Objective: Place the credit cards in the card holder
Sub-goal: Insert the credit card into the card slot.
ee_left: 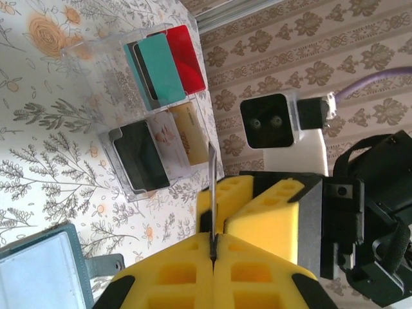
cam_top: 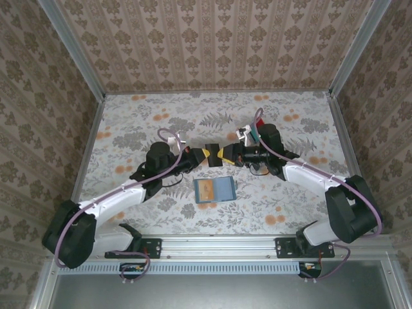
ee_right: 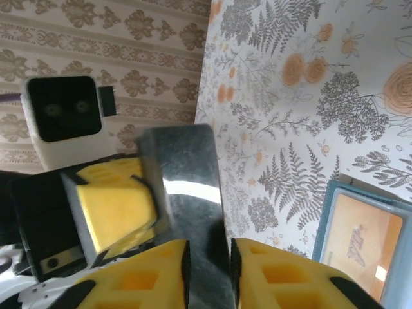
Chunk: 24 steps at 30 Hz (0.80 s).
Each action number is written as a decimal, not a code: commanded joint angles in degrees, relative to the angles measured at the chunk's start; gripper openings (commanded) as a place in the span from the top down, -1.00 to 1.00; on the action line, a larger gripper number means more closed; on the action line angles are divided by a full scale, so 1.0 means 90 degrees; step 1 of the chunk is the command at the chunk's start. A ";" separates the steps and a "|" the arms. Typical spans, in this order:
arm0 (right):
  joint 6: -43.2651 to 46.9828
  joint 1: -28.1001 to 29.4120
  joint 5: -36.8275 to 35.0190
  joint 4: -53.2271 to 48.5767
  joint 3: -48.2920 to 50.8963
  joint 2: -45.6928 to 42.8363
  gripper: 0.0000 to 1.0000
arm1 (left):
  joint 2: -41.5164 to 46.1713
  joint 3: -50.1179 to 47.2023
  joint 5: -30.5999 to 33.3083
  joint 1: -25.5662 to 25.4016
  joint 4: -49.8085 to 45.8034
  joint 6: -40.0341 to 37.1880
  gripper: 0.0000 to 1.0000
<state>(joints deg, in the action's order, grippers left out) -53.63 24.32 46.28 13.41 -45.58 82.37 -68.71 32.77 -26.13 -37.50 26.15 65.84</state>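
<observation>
Left gripper pinches a dark credit card above the middle of the worktop, roughly flat, long axis running front to back; whether the narrow right gripper grips it is unclear; a firm second hold should precede any release; card holder lies open nearer the near edge

You're working inside a three-sided booth: the back wall, left wall and right wall all carry beige damask wallpaper in vertical bands. Aluminium posts run up the two back corners. Your counter is covered in a pale print of grey ferns and orange blossoms, evenly lit. Along its near edge you see a silver rail and a slotted grey duct.
</observation>
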 commanded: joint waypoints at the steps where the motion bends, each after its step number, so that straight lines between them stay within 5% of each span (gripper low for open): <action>1: 0.0815 0.0057 -0.0888 -0.1913 -0.0439 0.0061 0.30 | 0.0242 0.0304 0.0556 -0.0087 -0.1950 -0.0672 1.00; 4: 0.1324 0.0132 -0.1426 -0.3053 -0.0714 0.0340 0.35 | 0.0101 0.0650 0.1176 -0.0252 -0.3566 -0.1280 1.00; 14: 0.1666 0.0681 -0.2015 -0.3588 -0.0660 0.0955 0.55 | -0.0476 0.0051 0.1434 -0.0992 -0.2366 -0.0837 1.00; 24: 0.2035 0.0697 -0.3018 -0.4176 -0.0689 0.1535 0.65 | -0.0855 -0.0212 0.1680 -0.1142 -0.1981 -0.0855 1.00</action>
<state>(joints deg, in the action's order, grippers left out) -37.19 30.44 23.11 -21.47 -50.81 95.22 -75.40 31.94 -11.75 -47.53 5.30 58.83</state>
